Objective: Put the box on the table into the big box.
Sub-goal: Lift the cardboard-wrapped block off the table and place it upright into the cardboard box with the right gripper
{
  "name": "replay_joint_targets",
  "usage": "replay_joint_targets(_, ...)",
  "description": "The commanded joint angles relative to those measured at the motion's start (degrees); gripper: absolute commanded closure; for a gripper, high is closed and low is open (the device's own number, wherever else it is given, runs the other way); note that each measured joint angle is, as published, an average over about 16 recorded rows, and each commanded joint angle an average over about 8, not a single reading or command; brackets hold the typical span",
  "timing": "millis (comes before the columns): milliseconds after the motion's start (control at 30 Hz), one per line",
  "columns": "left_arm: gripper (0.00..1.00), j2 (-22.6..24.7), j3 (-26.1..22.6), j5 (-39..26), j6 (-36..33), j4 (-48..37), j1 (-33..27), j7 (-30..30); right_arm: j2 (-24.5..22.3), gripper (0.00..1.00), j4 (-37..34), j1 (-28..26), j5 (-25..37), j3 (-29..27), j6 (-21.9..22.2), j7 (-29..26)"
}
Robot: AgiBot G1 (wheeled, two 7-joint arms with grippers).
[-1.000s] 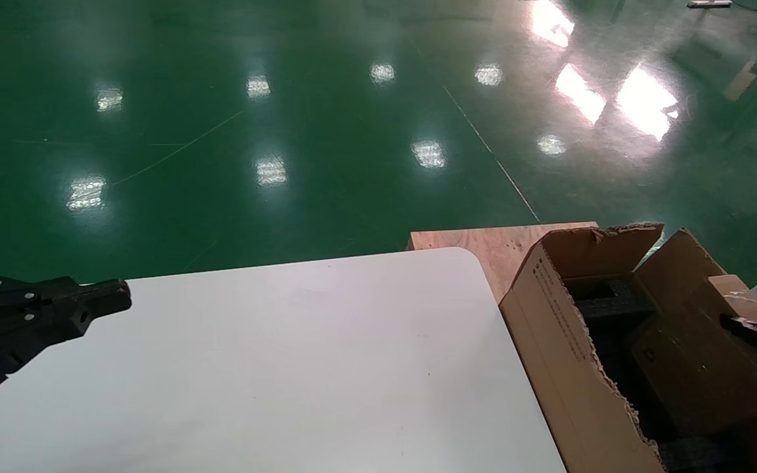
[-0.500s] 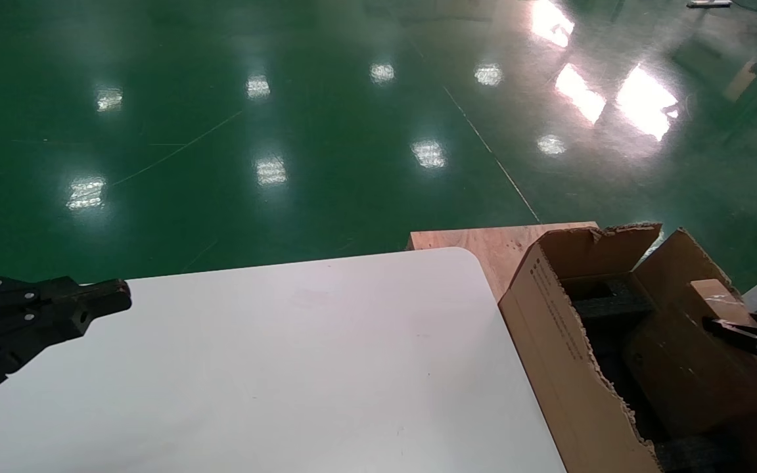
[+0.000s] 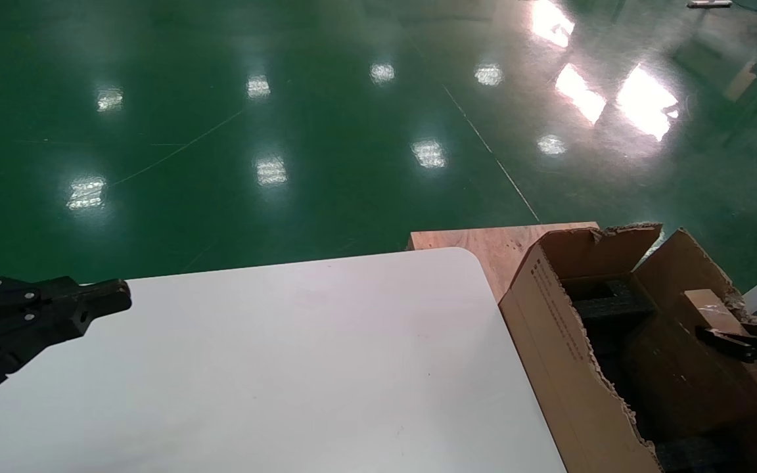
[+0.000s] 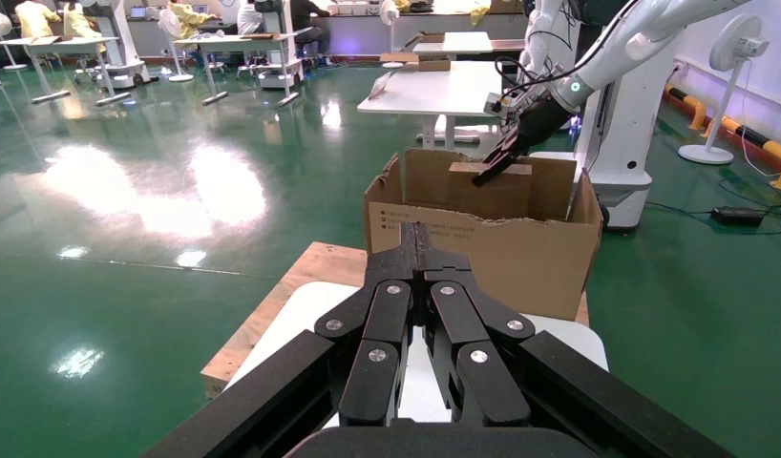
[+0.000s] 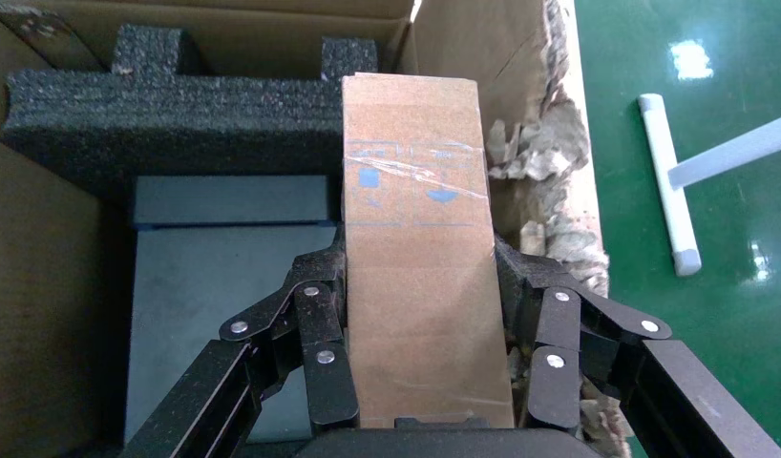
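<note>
Fingers [image 5: 322,329] grip box [image 5: 420,253] inside big box.

Brown box [image 5: 415,258] (blue print under tape), brown big box [image 3: 569,368], white table [image 3: 273,368].

Glossy-taped cardboard box [image 5: 420,258], ragged corrugated carton [image 3: 569,368]

The big box [image 3: 552,341] stands right of the table [image 3: 273,368] (seemingly touching), the box [image 5: 420,258] within.
</note>
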State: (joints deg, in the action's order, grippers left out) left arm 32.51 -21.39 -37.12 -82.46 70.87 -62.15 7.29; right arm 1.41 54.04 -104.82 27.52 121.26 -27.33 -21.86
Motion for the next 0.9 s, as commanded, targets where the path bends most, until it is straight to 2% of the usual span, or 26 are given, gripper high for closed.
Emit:
replay_joint_targets(33,0.83,0.0,0.0,0.0,0.0,0.0,0.0,0.0,0.5,1.00,-0.6,0.7,-1.7,0.5,0.1,0.9)
replay_joint_targets(100,0.58,0.0,0.0,0.0,0.0,0.0,0.0,0.0,1.0,1.00,-1.3,1.4,-3.4,0.8,-0.1,2.1)
replay_joint_targets(133,0.46,0.0,0.0,0.0,0.0,0.0,0.0,0.0,1.2,0.97,-1.7,1.7,-4.1,0.9,-0.2,2.7)
replay_joint_targets(233,0.08,0.0,0.0,0.0,0.0,0.0,0.0,0.0,1.9,0.62,-2.7,2.5,-6.1,1.1,-0.7,4.4)
replay_joint_targets(267,0.00,0.0,0.0,0.0,0.0,0.0,0.0,0.0,2.1,0.49,-3.0,2.8,-6.7,1.2,-0.9,5.0)
replay_joint_targets(367,0.00,0.0,0.0,0.0,0.0,0.0,0.0,0.0,2.6,0.12,-3.8,3.4,-8.0,1.2,-1.4,6.2)
replay_joint_targets(400,0.00,0.0,0.0,0.0,0.0,0.0,0.0,0.0,2.7,0.02,-3.9,3.5,-8.3,1.3,-1.5,6.4)
replay_joint_targets(433,0.00,0.0,0.0,0.0,0.0,0.0,0.0,0.0,2.8,0.00,-4.0,3.6,-8.5,1.3,-1.5,6.5)
replay_joint_targets(900,0.00,0.0,0.0,0.0,0.0,0.0,0.0,0.0,2.6,0.00,-3.9,3.7,-7.8,1.5,-1.6,6.3)
